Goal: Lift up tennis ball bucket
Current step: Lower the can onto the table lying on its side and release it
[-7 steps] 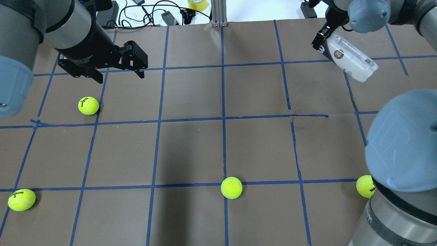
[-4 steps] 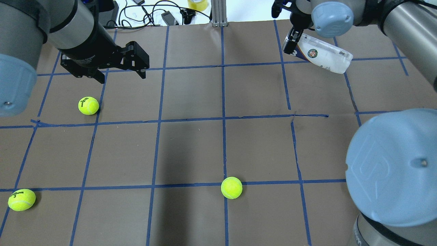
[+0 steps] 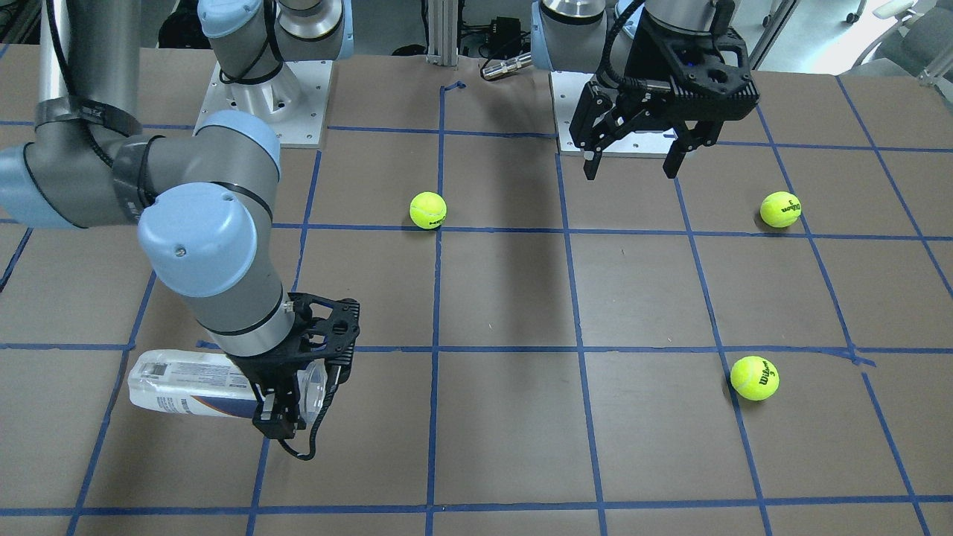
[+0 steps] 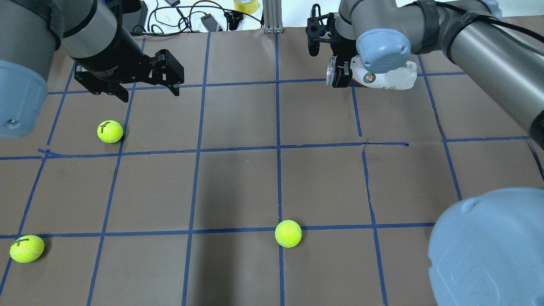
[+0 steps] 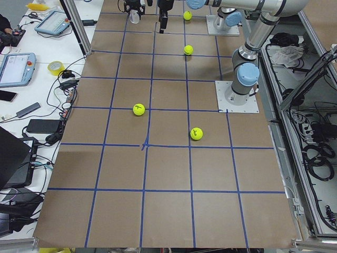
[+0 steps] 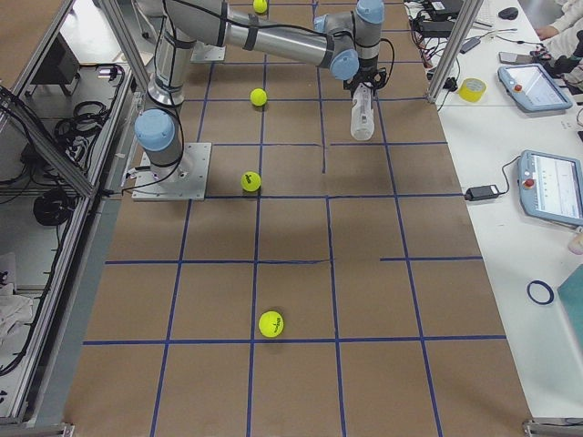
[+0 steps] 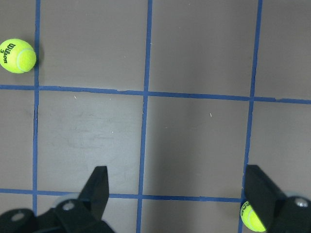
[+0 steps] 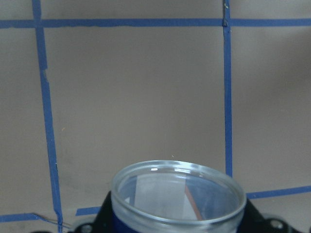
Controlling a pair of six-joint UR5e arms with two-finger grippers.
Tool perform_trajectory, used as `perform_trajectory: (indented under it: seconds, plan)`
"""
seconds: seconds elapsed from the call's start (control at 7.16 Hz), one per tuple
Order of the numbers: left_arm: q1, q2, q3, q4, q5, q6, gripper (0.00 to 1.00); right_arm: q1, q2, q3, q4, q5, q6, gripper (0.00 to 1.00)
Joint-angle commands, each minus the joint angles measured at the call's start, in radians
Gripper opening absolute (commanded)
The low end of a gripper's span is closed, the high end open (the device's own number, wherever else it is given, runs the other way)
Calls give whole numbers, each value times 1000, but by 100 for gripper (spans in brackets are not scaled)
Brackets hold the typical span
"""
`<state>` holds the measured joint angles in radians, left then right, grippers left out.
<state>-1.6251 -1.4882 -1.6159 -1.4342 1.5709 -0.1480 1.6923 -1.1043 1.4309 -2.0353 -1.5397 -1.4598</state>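
The clear can (image 3: 186, 383) is held roughly level over the far right part of the table, its open end clamped between the fingers of the right gripper (image 3: 287, 408). Below it is brown paper (image 3: 506, 298) gridded with blue tape, with tennis balls (image 3: 428, 210) scattered about. Cables (image 4: 187, 19) lie past the far edge. The right arm reaches forward with its wrist turned down. The left gripper (image 3: 631, 171) hovers with its fingers spread wide apart.

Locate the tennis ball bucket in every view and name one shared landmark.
Front-facing: tennis ball bucket lower left, horizontal.
Overhead: bucket upper right.
Exterior left: bucket top edge, tiny.
Exterior right: bucket upper middle.
Left wrist: not in it.
Right wrist: bucket bottom centre, open mouth.
Landmark: blue tape grid, in all.
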Motion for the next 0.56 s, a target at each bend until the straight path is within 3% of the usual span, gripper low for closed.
perform_trajectory:
  seconds: [0.0, 0.42]
  plan:
    - [19, -17, -1, -8, -12, -9, 100, 59, 3, 6, -5, 13, -71, 21]
    - [14, 20, -9, -8, 11, -8, 100, 193, 43, 23, -47, 36, 98, 21]
